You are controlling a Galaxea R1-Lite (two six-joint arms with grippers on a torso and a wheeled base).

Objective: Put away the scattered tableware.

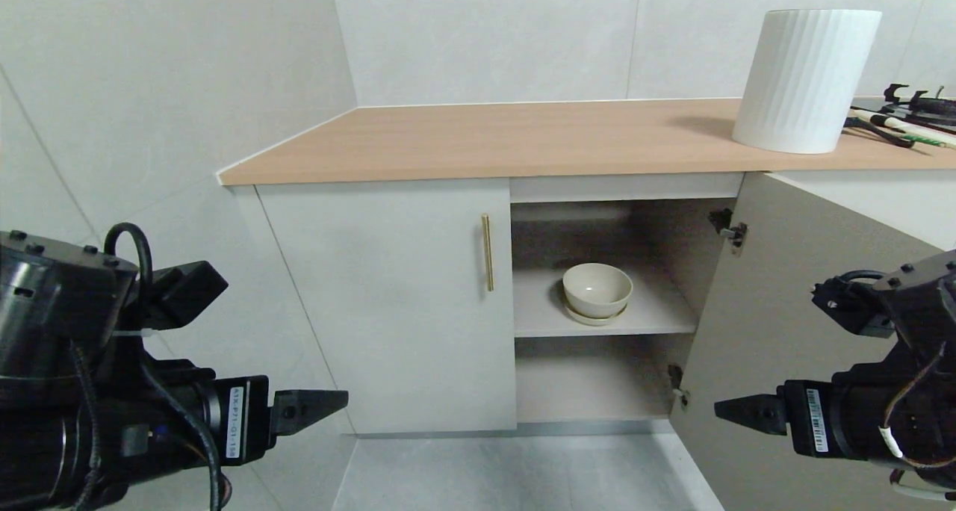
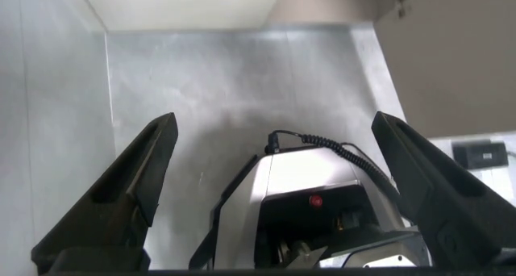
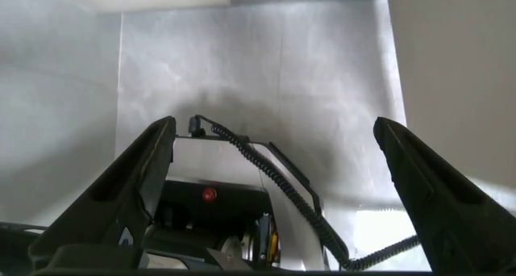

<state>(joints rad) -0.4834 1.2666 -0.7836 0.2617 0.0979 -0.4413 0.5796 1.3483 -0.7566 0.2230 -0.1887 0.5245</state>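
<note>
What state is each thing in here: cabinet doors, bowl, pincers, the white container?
Left cabinet door: shut.
Right cabinet door: swung open.
Bowl: upright, looks empty, on a plate on the upper shelf.
Left pincer: open, empty.
Right pincer: open, empty.
White container: upright on the countertop.

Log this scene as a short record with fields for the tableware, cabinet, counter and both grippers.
Tableware: cream bowl resting on a plate, on the upper shelf
Cabinet: right door open, left door shut
Counter: white ribbed container, utensils at its far right edge
Left gripper: open, empty, low before the left door
Right gripper: open, empty, low by the right door
</note>
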